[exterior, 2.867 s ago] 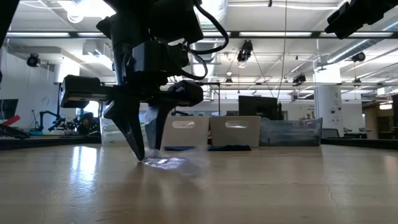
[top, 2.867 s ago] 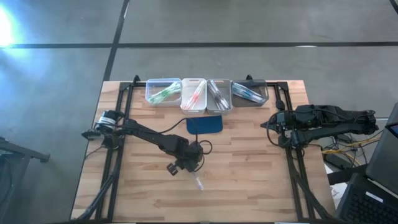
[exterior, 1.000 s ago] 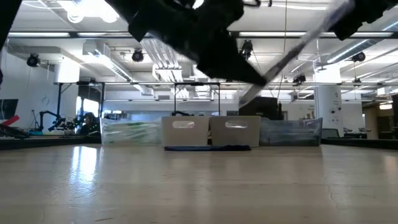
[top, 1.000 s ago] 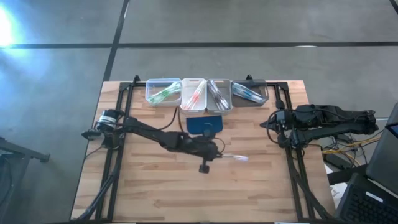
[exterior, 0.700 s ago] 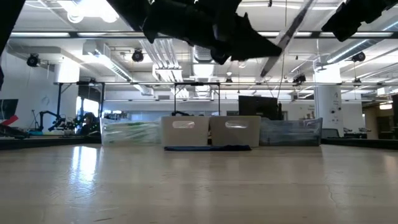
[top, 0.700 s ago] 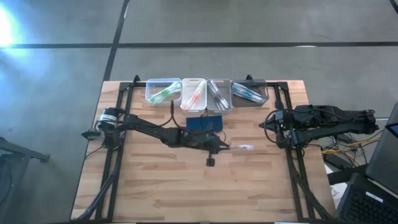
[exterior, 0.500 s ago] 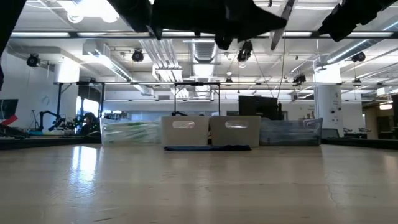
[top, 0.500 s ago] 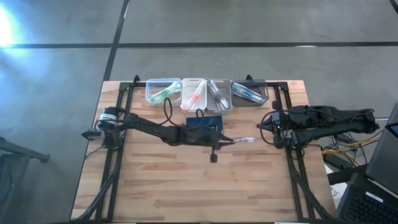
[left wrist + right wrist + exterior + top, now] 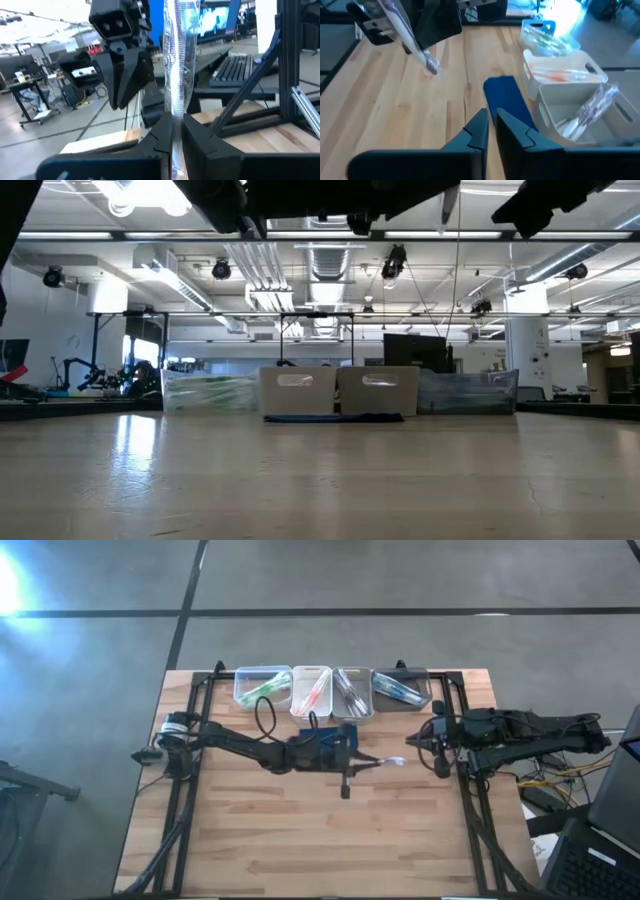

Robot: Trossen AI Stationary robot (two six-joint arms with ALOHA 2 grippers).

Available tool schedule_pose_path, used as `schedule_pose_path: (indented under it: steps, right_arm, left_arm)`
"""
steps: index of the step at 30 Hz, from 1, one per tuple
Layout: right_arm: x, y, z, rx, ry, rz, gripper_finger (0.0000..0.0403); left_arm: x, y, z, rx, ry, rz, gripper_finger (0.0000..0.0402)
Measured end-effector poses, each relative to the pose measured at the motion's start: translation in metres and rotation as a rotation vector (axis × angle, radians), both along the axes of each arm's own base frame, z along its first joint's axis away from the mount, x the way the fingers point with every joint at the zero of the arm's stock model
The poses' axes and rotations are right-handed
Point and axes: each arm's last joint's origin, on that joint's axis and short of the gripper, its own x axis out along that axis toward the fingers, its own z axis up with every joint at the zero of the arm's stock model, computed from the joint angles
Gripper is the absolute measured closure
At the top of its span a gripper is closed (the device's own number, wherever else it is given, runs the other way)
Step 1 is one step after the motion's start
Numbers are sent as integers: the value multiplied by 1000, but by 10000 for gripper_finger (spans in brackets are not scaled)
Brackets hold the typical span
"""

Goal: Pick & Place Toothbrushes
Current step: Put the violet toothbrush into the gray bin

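Four small bins stood side by side at the twelve o'clock edge of the wooden table [image 9: 250, 840]. Running from the nine o'clock side to the three o'clock side, the clear bin [image 9: 263, 687] held toothbrushes with green accents [image 9: 262, 692], the white bin [image 9: 312, 690] held ones with orange-red accents [image 9: 316, 693], the next white bin [image 9: 352, 691] held greyish wrapped ones [image 9: 347, 692], and the dark bin [image 9: 401, 689] held ones with blue accents [image 9: 398, 691]. From the right wrist view, the greyish toothbrushes leaned against their bin's wall in crinkled clear wrappers. A dark blue pad [image 9: 330, 738] lay just in front of the two white bins, toward six o'clock.

Near the table's centre, the left gripper [image 9: 356, 763] hung above the wood, its fingers pinched tight on a toothbrush in a clear wrapper [image 9: 383, 762]. That toothbrush stuck out toward three o'clock, with its free tip close to the right gripper [image 9: 418, 742] but not touching it. The right gripper hovered at the three o'clock side of the table with its fingers nearly together and nothing between them. From the left wrist view, the wrapped toothbrush rose straight up from between the left fingers [image 9: 200, 137].
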Motion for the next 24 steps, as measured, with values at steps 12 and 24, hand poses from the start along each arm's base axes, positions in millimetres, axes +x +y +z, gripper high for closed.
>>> schedule_pose_path:
  steps: [12, 24]
  right_arm:
    - [8, 1, 16, -19, -175, 20, 264]
    - [33, 6, 22, -29, -271, 115, 210]
  left_arm:
    - [-2, 6, 14, -72, -144, 94, 378]
    - [0, 27, 25, -73, -199, 143, 378]
